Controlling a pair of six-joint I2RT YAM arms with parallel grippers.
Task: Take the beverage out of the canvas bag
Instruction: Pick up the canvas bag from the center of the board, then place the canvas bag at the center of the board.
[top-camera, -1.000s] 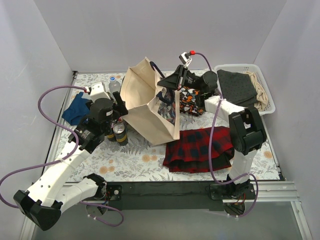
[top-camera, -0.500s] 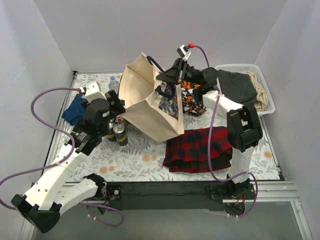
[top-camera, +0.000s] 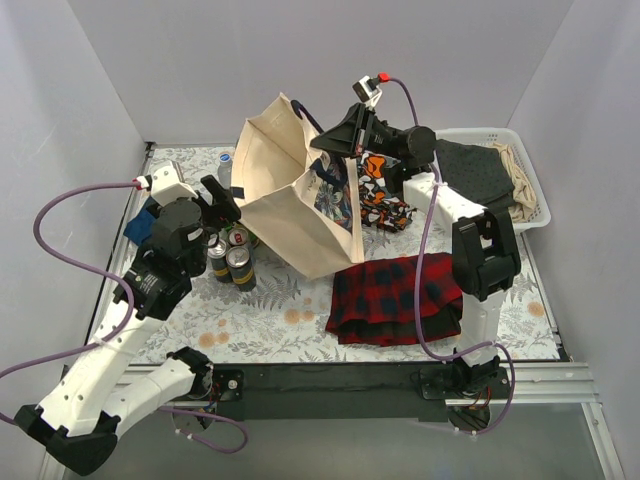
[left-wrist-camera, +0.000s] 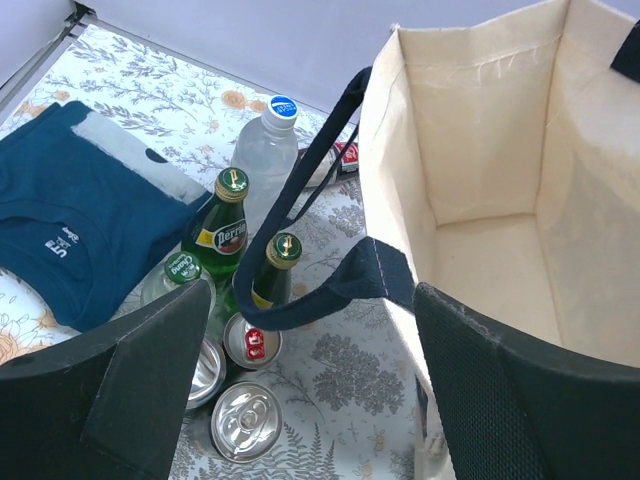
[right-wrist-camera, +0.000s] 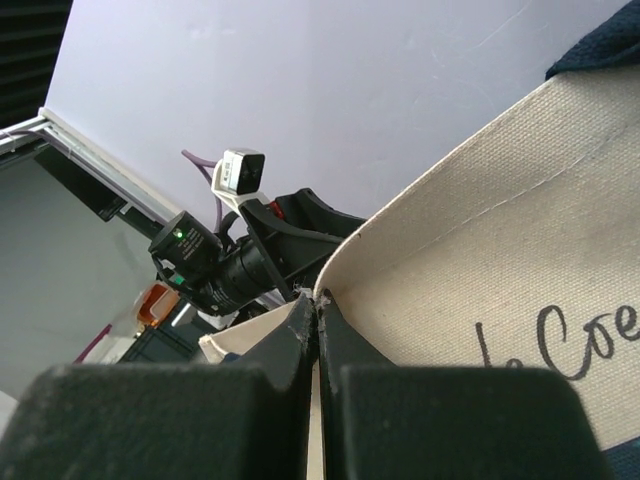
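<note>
Your right pincer (top-camera: 322, 148), clamped on the canvas bag (top-camera: 295, 215) rim, hoisted it higher at upper centre. Your left pincer (top-camera: 225, 198) backed off, spread wide. The bag looked empty and the drinks (top-camera: 238, 262) stood just left of it, so probably done.

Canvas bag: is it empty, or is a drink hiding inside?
Empty, as far as shows. The left wrist view looks into the canvas bag and finds only bare cream floor; its near corner is hidden.
</note>
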